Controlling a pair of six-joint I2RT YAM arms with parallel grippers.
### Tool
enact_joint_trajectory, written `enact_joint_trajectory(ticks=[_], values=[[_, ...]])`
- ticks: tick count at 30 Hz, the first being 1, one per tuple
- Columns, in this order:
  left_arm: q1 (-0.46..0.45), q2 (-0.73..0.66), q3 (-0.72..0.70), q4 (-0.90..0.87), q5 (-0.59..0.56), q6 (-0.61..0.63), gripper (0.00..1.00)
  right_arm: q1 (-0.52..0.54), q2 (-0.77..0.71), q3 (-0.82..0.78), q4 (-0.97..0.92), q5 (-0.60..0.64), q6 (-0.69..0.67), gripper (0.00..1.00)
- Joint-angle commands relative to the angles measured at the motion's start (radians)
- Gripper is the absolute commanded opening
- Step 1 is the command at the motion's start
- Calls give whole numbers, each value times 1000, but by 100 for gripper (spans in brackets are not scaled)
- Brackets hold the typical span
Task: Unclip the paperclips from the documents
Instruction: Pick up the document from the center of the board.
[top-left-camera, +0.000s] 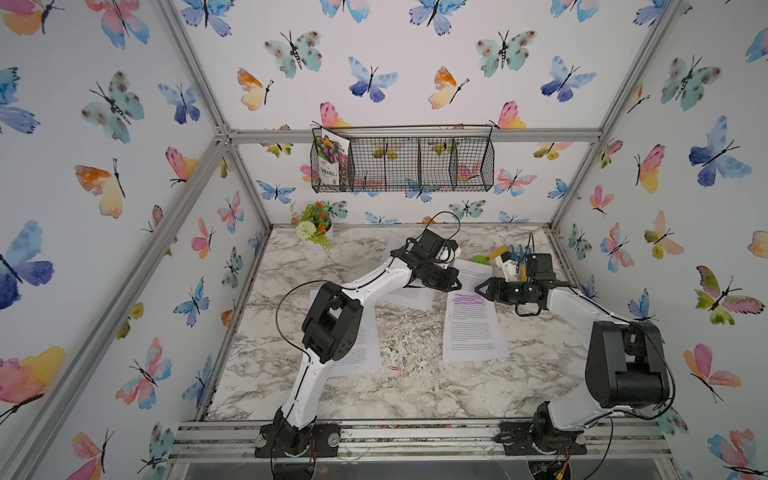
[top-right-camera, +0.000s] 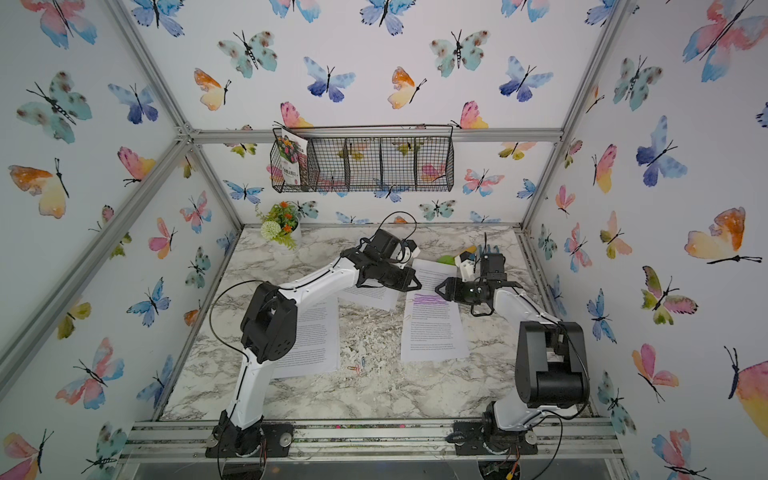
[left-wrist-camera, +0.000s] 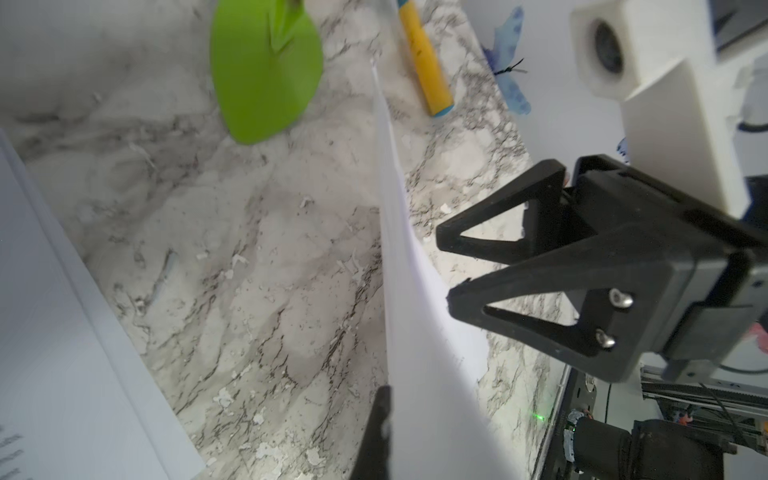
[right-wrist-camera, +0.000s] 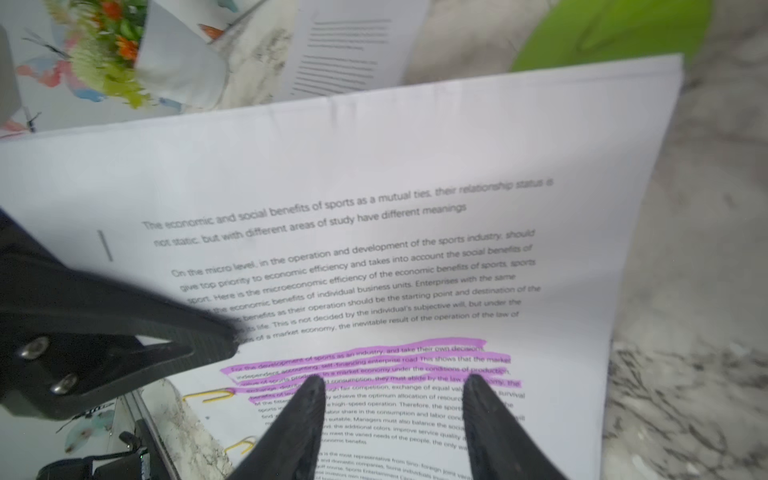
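Note:
The purple-highlighted document (top-left-camera: 473, 328) (right-wrist-camera: 374, 166) lies right of centre in both top views (top-right-camera: 432, 332), its far end curled upward. My left gripper (top-left-camera: 457, 284) (left-wrist-camera: 390, 395) is shut on that document's left edge; one finger (left-wrist-camera: 376, 432) shows beside the raised sheet. My right gripper (top-left-camera: 478, 289) (right-wrist-camera: 395, 386) hangs open just above the purple lines. Two yellow paperclips (right-wrist-camera: 212, 395) (right-wrist-camera: 241, 444) sit on the document's left edge. Loose paperclips (top-left-camera: 397, 368) lie on the marble. A second document (top-left-camera: 361, 353) lies under the left arm and a third (top-left-camera: 411, 295) behind it.
A green leaf-shaped tool (left-wrist-camera: 266, 70) and a yellow handle (left-wrist-camera: 424, 62) lie at the back right. A flower pot (top-left-camera: 316, 232) stands at the back left. A wire basket (top-left-camera: 403, 162) on the wall holds a seed packet (top-left-camera: 330, 160). Paper flakes litter the middle.

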Motion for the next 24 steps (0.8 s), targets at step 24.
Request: enact_joint_trajectory(ticks=[24], values=[[84,-522,38,-347,-78,259,0,5,39,52,869,-497,142,82]])
